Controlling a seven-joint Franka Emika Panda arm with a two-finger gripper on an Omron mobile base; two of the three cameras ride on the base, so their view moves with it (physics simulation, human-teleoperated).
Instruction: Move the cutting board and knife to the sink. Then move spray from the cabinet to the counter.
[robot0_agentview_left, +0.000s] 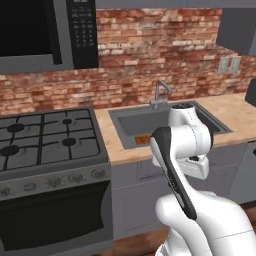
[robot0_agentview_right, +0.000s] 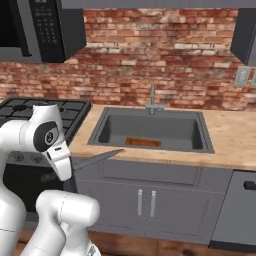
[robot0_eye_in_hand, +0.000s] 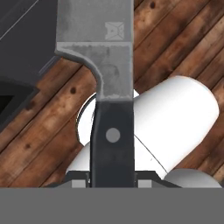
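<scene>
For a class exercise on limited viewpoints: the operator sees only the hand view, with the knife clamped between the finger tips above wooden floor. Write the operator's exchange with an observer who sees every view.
Operator: Is the cutting board in the sink yet?
Observer: Yes, it lies flat on the basin floor, near the front wall.
Operator: Where is my knife relative to that sink?
Observer: In front of the counter edge, left of the basin. Its blade points toward the sink, but it is not over the sink yet.

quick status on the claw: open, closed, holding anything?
Claw: closed on the knife, gripping its black handle, blade pointing away from the hand.
</scene>
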